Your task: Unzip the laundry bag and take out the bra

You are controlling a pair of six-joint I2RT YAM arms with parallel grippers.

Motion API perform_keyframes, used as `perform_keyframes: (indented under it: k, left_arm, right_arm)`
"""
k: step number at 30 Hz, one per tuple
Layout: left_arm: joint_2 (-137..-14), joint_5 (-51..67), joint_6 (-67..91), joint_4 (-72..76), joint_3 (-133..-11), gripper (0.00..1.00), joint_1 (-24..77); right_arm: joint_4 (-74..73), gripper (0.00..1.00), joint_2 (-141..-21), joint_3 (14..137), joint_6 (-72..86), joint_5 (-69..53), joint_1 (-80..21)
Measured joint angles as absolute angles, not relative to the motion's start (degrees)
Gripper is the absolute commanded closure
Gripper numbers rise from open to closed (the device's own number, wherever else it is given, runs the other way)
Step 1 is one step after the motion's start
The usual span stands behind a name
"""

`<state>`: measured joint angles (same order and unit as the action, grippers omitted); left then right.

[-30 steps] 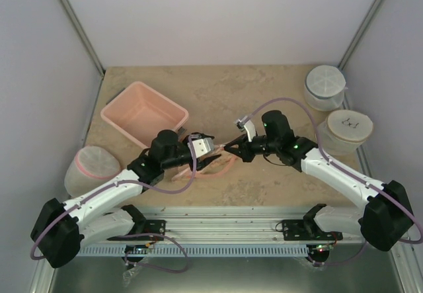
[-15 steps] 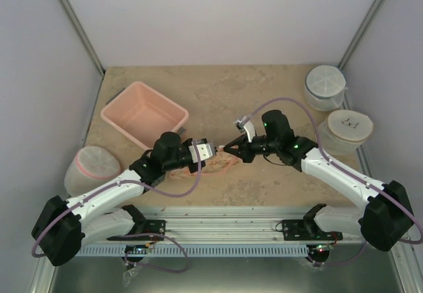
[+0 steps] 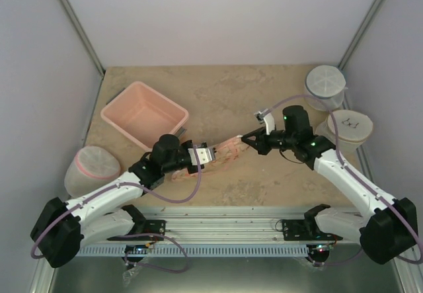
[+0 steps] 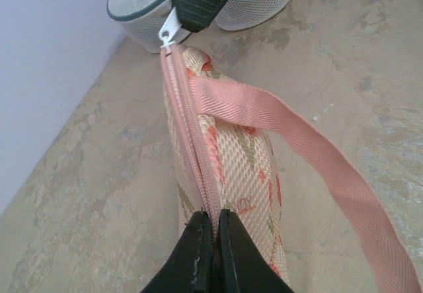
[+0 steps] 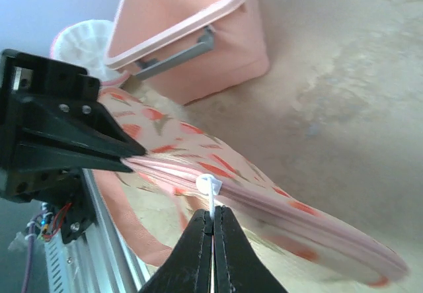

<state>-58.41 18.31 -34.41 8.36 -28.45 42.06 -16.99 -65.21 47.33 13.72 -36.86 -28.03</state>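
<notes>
Table (image 3: 264,180): tan stone-look top, walled on 3 sides. Pink tub (image 3: 144,113) sits far left, corner toward us. We count 3 white mesh drums: 1 near left (image 3: 92,167), 1 far right (image 3: 325,86), 1 just nearer than that at the right edge (image 3: 345,131).

Bag (image 3: 225,151) is mid-table, stretched in a line between the 2 grippers, zip edge up. We can't tell if its lower edge touches the table. Print is cream with orange-red marks and pink edging.

The pink loop (image 4: 310,154) hangs off the bag's side and trails toward the near edge.

Left gripper (image 4: 213,230) is clamped tight on the bag's left end, right at the zip line. Right gripper (image 5: 211,217) is closed on the white pull (image 5: 208,188), pinching it from below in its own view.

The zip between the pull and the left gripper looks open. In the right wrist view the bag runs on past the pull, and the zip state there is unclear to us.
</notes>
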Motion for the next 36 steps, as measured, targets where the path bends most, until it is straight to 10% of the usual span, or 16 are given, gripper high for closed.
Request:
perform_keyframes:
  k: [19,25,36]
  left_arm:
    - [-56.5,17.9,-25.2,12.3,-26.6,1.0,42.1]
    - [-56.2,20.6,-26.3,11.3,-25.3,0.31,42.1]
    - [-55.0,33.5,-20.4,10.7,-32.0,0.16,42.1]
  right_arm:
    - [-21.3,0.99,-62.1,43.5,12.6,-47.0,-9.9]
    - [-20.1,0.99,-61.5,43.5,12.4,-47.2,-14.5]
    - [-15.8,0.99,-60.9,44.7,15.7,-42.8,-26.1]
